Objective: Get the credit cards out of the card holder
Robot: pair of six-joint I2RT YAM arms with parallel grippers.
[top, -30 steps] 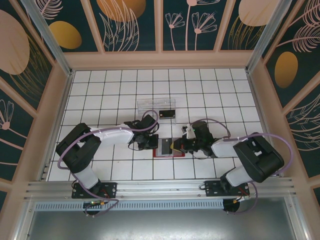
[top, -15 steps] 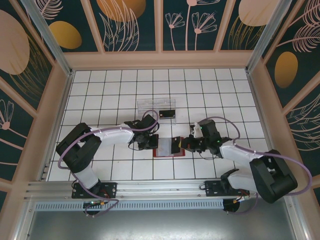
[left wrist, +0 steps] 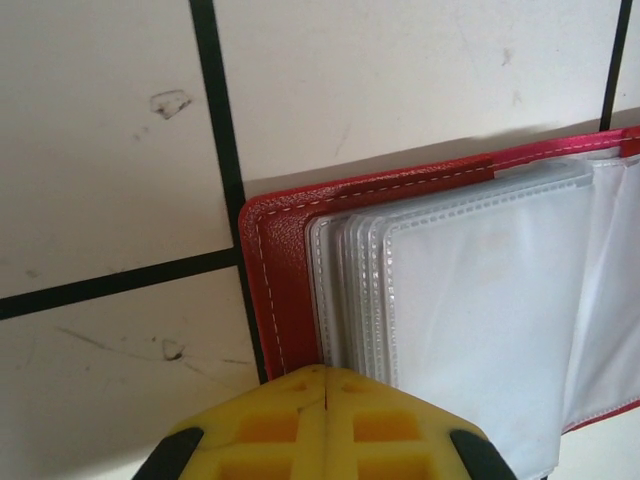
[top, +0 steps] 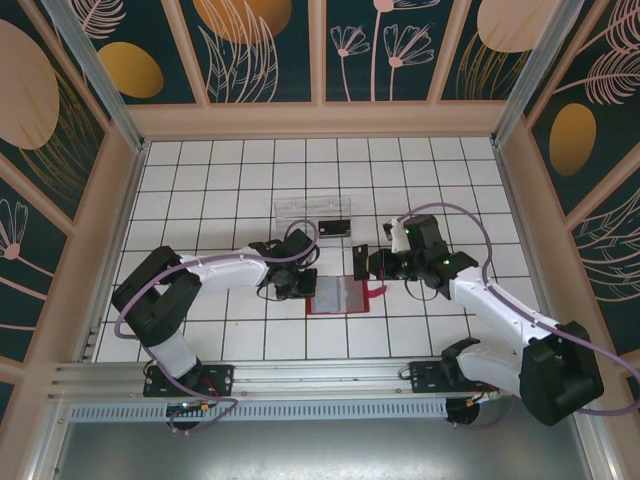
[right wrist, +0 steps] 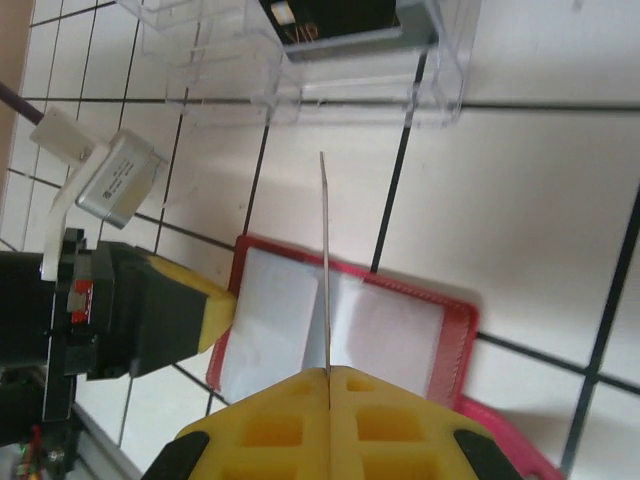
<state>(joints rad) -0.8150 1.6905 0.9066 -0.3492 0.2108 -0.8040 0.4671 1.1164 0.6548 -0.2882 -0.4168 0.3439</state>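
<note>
Over to the overhead shot: pinning the card holder [top: 340, 298] open just below frame centre, left gripper [top: 300, 284] down on its left edge. Closer in on the left wrist view, seeing yellow fingertips [left wrist: 290, 425] pressed together with no gap, bottom centre, right at the red border beside the clear sleeves [left wrist: 480, 300]. And there, just up and right of the holder, pinching a dark credit card [top: 360, 262] in the right gripper [top: 369, 265], lifted clear of the sleeves. Catching it edge-on in the right wrist view, a thin upright line clamped between shut yellow pads [right wrist: 390, 425]. Spotting a second card [right wrist: 340, 20] lying in the clear tray [right wrist: 440, 60] at the frame's top.
</note>
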